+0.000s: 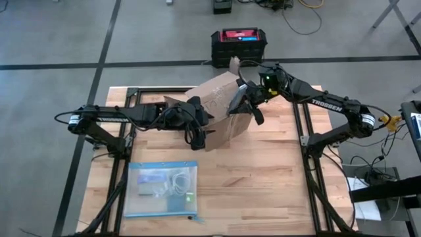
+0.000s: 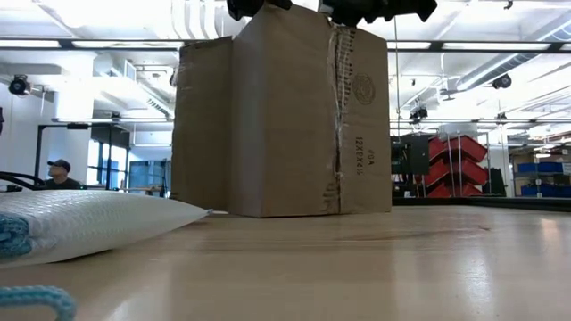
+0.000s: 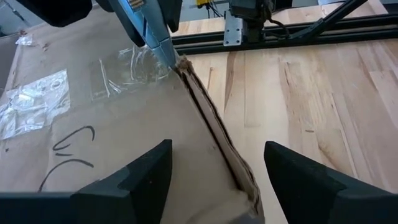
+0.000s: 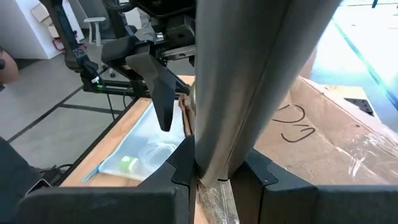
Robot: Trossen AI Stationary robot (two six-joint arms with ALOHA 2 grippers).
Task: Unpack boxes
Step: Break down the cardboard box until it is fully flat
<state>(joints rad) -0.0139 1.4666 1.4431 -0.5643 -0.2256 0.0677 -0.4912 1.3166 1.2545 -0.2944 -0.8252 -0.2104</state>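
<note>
High view: the plain brown corrugated cardboard box (image 1: pixel 220 108) is worked by both arms on the wooden tabletop (image 1: pixel 263 184).
The right gripper (image 4: pixel 214 177) is clamped on a grey cutting tool (image 4: pixel 261 81); the left gripper (image 3: pixel 214 171), jaws apart, straddles the box edge. The cardboard could be torn if pulled hard.

A grey floor (image 1: pixel 158 33) crossed by dark lines surrounds the wooden table (image 1: pixel 263 178). Beyond it lies a bright hall with white ceiling pipes (image 2: pixel 134 18), red bins (image 2: pixel 457 156), blue bins (image 2: pixel 540 178) and a seated person (image 2: pixel 58 174).

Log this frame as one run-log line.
stage: unpacking | left gripper: open, straddling cardboard box flap edge | right gripper: shut on cutting tool | plastic bag: on table, untouched
</note>
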